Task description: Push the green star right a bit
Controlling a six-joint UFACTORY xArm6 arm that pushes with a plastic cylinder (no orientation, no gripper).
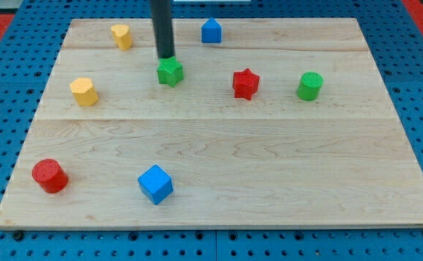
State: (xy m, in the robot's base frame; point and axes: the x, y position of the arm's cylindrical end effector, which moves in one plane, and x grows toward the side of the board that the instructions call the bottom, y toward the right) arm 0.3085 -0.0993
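The green star (170, 72) lies on the wooden board (218, 145), in the upper middle-left of the view. My dark rod comes down from the view's top, and my tip (166, 56) stands right at the star's upper edge, slightly to its left, touching or nearly touching it. A red star (245, 83) lies to the right of the green star with a gap between them.
A green cylinder (310, 86) lies at the right. A blue house-shaped block (211, 31) lies at the top. Yellow blocks lie at the upper left (122, 35) and left (84, 92). A red cylinder (50, 175) and a blue cube (155, 183) lie at the bottom left.
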